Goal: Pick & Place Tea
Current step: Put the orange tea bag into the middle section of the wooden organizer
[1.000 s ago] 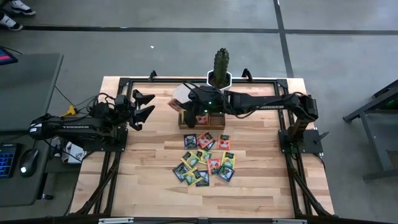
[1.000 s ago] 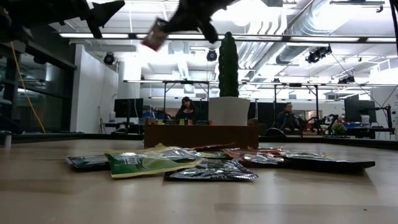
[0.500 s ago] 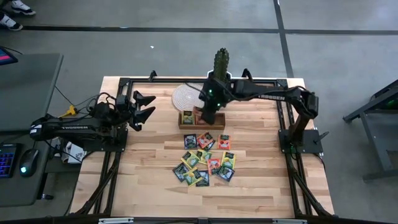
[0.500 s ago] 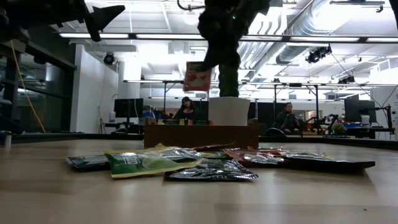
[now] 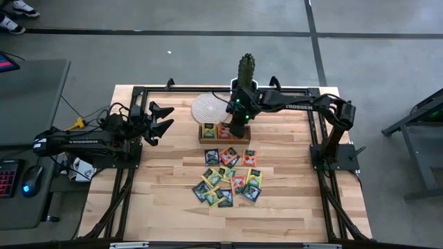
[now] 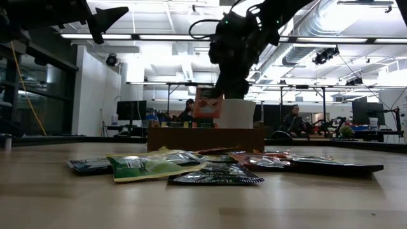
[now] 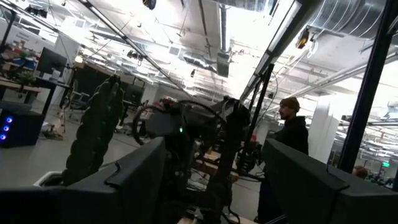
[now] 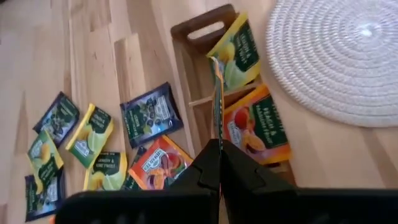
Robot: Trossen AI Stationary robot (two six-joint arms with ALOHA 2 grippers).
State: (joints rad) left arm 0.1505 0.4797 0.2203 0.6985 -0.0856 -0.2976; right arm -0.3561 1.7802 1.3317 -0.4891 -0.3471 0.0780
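While the right gripper (image 5: 239, 123) hung over the wooden tray (image 5: 205, 140) at the far middle of the table (image 5: 159, 200), its two fingers were pressed together on the top edge of one orange-red tea packet (image 6: 208, 104). In the right wrist view that packet (image 8: 216, 99) showed edge-on as a thin vertical strip running out from the closed fingertips, so it hung straight down from the jaws rather than lying flat between them. In the low view it hung upright just above the tray's front wall (image 6: 203, 138), its face orange-red with a paler printed panel; whether its lower edge touched the tray could not be told.

Below the gripper, the tray (image 8: 200, 30) held a yellow packet (image 8: 239, 53) in one compartment and an orange-red packet with fruit artwork (image 8: 258, 127) in the next. A round woven mat (image 5: 207, 107) lay just left of the gripper, and a cactus in a white pot (image 5: 246, 72) stood at the far edge.

Nearer the front, the loose tea packets (image 5: 229, 178) lay in a flat scatter of yellow, orange-red, green and dark ones, several overlapping.

The left gripper (image 5: 160, 118) waited at the left side of the table with its fingers spread and nothing between them.
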